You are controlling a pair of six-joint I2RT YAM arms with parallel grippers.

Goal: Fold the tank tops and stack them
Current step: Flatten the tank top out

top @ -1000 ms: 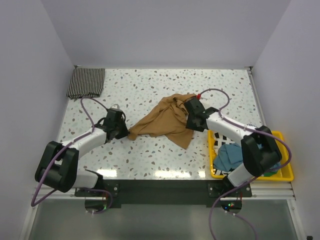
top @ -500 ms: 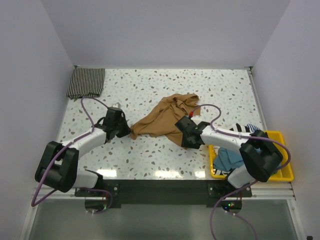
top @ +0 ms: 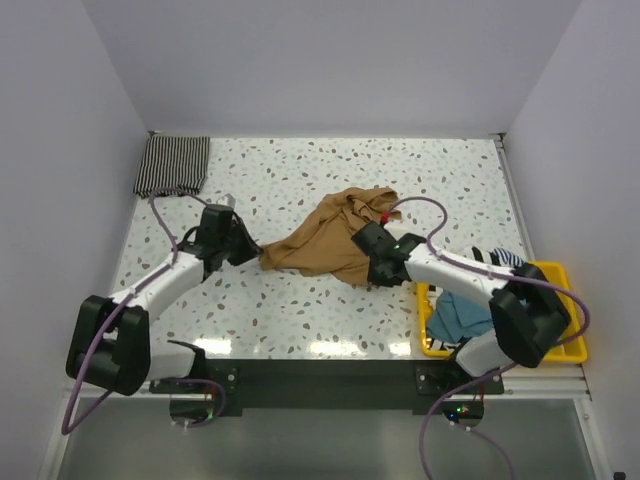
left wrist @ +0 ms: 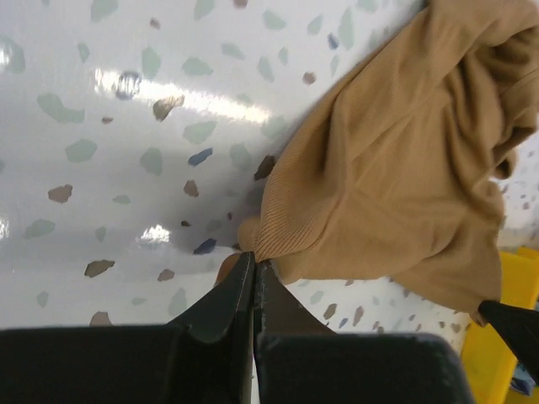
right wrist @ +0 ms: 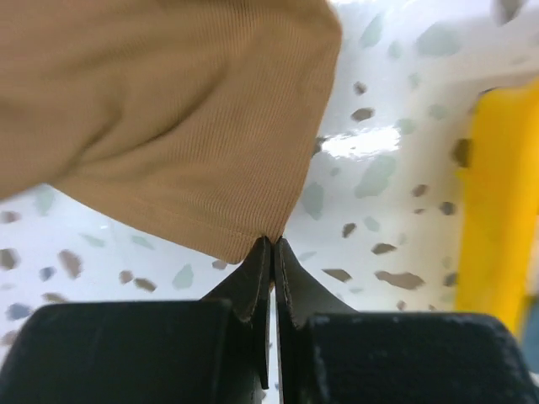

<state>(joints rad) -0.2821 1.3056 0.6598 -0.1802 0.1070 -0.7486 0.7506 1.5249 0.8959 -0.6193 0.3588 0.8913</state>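
Firstly, far left corner of the table: one striped top, thin black-and-white stripes, lying flat as a folded square. It sits well apart from the work in the middle, and judging by its place it is the start of the stack, parked where the arms will not drag it.

Item two, left gripper: jaws pressed together on the ribbed left corner of the tan top. The fingers lie low, close over the table surface. Pinching a corner rather than a bunch of cloth gives a clean point to pull from.

Item three, the tan top itself: middle of the table, between the two arms, crumpled, with a heap of folds at its far side and a flatter tail running out toward the left gripper. Not yet spread, not yet folded.

Item four, right gripper: jaws shut tight on the near right corner of the tan top, fingertips just above the table. With one corner held on each side, the likely purpose is to draw the cloth out flat between the arms before any fold is made.

Item five, near right edge: a yellow basket holding a teal top, and a scrap of broad black-and-white striped cloth showing at its far rim. These look like the supply waiting to be folded, kept within the right arm's reach.
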